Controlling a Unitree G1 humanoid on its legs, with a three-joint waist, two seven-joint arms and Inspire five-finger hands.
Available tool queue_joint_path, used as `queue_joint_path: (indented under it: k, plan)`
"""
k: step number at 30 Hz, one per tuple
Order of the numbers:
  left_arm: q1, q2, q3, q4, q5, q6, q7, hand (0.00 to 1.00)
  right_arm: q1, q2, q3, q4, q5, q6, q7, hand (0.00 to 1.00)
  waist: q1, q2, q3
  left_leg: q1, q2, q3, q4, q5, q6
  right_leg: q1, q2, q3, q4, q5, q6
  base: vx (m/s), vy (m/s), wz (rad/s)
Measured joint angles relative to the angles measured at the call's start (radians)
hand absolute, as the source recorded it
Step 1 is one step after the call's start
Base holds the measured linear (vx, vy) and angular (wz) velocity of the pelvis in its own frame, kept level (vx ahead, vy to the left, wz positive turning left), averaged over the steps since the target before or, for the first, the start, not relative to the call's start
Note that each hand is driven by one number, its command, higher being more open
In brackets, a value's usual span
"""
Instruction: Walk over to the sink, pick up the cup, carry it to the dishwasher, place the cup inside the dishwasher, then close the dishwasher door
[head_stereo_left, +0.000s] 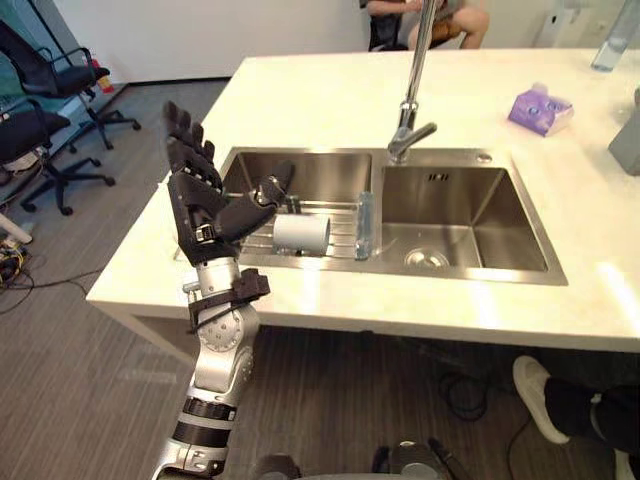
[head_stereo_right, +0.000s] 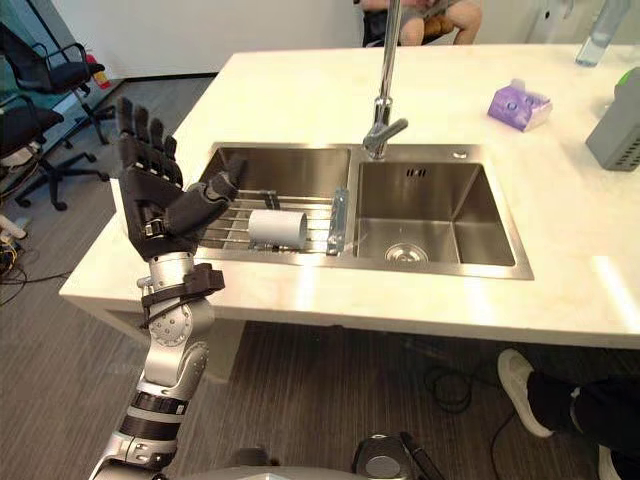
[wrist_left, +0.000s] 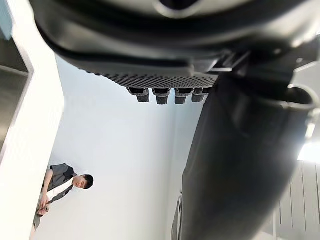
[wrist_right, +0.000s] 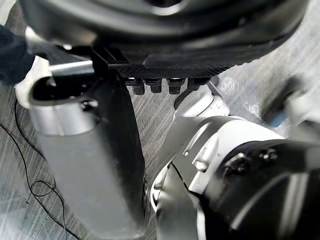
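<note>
Left robot hand (head_stereo_left: 200, 205) hovers spread, empty, beside the cup (head_stereo_left: 302, 232); wrist view shows a person (wrist_left: 57, 187).

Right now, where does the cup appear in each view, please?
Left eye view: cup lying on its side on the wire rack in the left basin, left of centre.
Right eye view: cup on the same rack, slightly further left.
Left wrist view: left hand against a wall.
Right wrist view: right hand above the floor.
Shared landmark: the faucet.
</note>
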Motion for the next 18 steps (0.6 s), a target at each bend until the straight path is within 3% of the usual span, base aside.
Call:
queue_joint_path:
  k: [1, 2, 4, 6, 8, 11, 13, 18]
  plan:
    - [0.004, 0.010, 0.001, -0.009, -0.001, 0.000, -0.005, 1.00, 0.002, -0.005, 0.004, -0.001, 0.000, 0.006, 0.005, 1.00, 0.003, 0.000, 0.000, -0.011, -0.008, 0.001, -0.068, 0.022, 0.003, 0.006, -0.004, 0.005, -0.004, -0.003, 0.008, 0.29, 0.063, -0.43]
    - [0.012, 0.034, 0.006, -0.034, -0.026, -0.001, -0.032, 1.00, 0.007, -0.021, 0.016, -0.002, 0.000, 0.025, 0.007, 1.00, 0.016, 0.008, -0.004, -0.016, -0.021, 0.018, -0.254, 0.186, 0.009, 0.016, -0.010, 0.034, 0.002, -0.018, 0.044, 0.28, 0.089, -0.45]
    - [0.012, 0.033, 0.011, -0.045, -0.045, -0.001, -0.052, 1.00, 0.015, -0.033, 0.015, -0.011, 0.001, 0.032, 0.007, 1.00, 0.020, 0.028, -0.014, -0.014, -0.018, 0.022, -0.307, 0.356, 0.022, 0.018, -0.005, 0.050, 0.025, -0.033, 0.077, 0.27, 0.104, -0.36]
    - [0.012, 0.045, 0.028, -0.070, -0.078, 0.000, -0.087, 1.00, -0.003, -0.002, 0.009, -0.029, 0.012, 0.037, 0.006, 1.00, 0.011, -0.009, -0.013, 0.004, -0.059, 0.057, -0.307, 0.335, 0.025, 0.014, -0.056, 0.075, 0.034, -0.042, 0.099, 0.27, 0.104, -0.24]
    - [0.010, 0.066, 0.029, -0.072, -0.100, 0.008, -0.098, 1.00, -0.022, 0.020, -0.011, -0.028, 0.013, 0.036, 0.002, 1.00, 0.008, -0.016, -0.014, 0.008, -0.077, 0.071, -0.325, 0.335, 0.025, 0.016, -0.070, 0.081, 0.011, -0.035, 0.112, 0.21, 0.097, -0.13]
    - [0.005, 0.095, 0.028, -0.072, -0.128, 0.041, -0.111, 1.00, -0.026, 0.025, -0.060, 0.010, 0.040, 0.030, -0.014, 1.00, -0.005, -0.013, -0.016, 0.088, -0.110, 0.074, -0.476, 0.358, 0.040, 0.047, -0.079, 0.071, -0.036, -0.031, 0.125, 0.15, 0.049, 0.01]
    - [0.000, 0.102, 0.025, -0.072, -0.154, 0.073, -0.125, 1.00, -0.031, 0.028, -0.101, 0.043, 0.082, 0.017, -0.018, 1.00, -0.012, -0.003, -0.022, 0.128, -0.121, 0.073, -0.579, 0.408, 0.032, 0.056, -0.075, 0.064, -0.071, -0.022, 0.136, 0.08, -0.021, 0.03]
    - [0.001, 0.122, -0.008, -0.068, -0.152, 0.167, -0.172, 1.00, -0.037, 0.015, -0.169, 0.063, 0.081, -0.004, -0.047, 1.00, -0.039, 0.028, -0.037, 0.146, -0.112, 0.071, -0.634, 0.434, 0.026, 0.074, -0.048, 0.057, -0.134, 0.012, 0.135, 0.04, -0.033, -0.02]
